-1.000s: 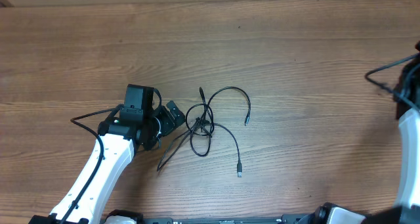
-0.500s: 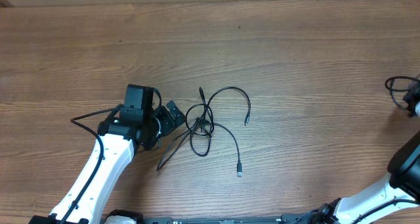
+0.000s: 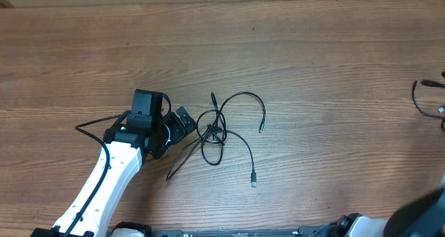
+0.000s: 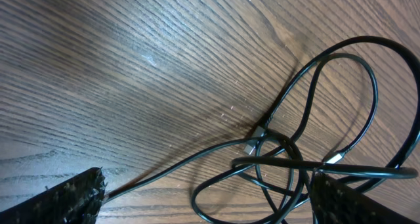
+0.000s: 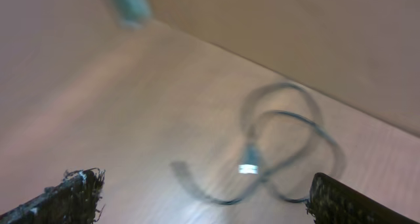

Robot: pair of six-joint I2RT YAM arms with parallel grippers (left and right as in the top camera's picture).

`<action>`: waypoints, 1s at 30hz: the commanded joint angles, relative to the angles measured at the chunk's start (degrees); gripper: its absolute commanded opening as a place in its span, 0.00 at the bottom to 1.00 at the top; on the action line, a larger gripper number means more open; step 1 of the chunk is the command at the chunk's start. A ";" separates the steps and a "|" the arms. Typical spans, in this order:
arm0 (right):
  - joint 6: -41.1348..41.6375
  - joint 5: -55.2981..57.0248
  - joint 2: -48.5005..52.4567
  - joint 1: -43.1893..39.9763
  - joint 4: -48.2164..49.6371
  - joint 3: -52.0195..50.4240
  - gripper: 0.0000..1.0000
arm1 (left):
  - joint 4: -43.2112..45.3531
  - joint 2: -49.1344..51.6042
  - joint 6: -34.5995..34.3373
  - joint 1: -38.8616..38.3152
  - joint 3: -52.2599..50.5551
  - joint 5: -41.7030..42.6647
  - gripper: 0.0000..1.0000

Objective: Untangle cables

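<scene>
1. Black cables [image 3: 217, 129] tangled mid-counter [image 3: 313, 49], just beside left fingers [image 4: 62, 201], which stand spread wide and empty.
2. At right edge, lone cable [image 3: 424, 101] looped, well apart; right fingers [image 5: 69, 196] parted wide, empty.

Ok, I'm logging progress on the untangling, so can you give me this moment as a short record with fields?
tangle: middle of the table, several loops crossing
lone cable: by the right table edge, apart from the tangle
left gripper: open, at the tangle's left, holding nothing
right gripper: open, empty, lone cable ahead of it
</scene>
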 commanded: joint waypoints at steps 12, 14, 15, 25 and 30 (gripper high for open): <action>10.05 -46.51 -14.45 26.43 -25.38 0.81 1.00 | 4.59 -0.17 -2.10 0.59 -0.26 -1.38 1.00; 6.60 -44.52 -14.40 28.63 -29.97 0.81 1.00 | 6.29 -0.17 -2.16 0.59 -0.26 -1.64 1.00; 5.42 -42.10 -14.40 29.62 -32.57 0.81 1.00 | 5.77 -0.17 -1.57 0.59 -0.26 -1.49 0.99; 5.46 -37.05 -14.36 30.16 -38.82 0.74 1.00 | 10.10 -0.02 47.34 -6.21 -0.26 -0.81 0.88; 5.44 -37.03 -14.03 30.16 -39.32 0.74 1.00 | 18.14 3.48 47.39 -9.57 -0.28 -2.01 0.61</action>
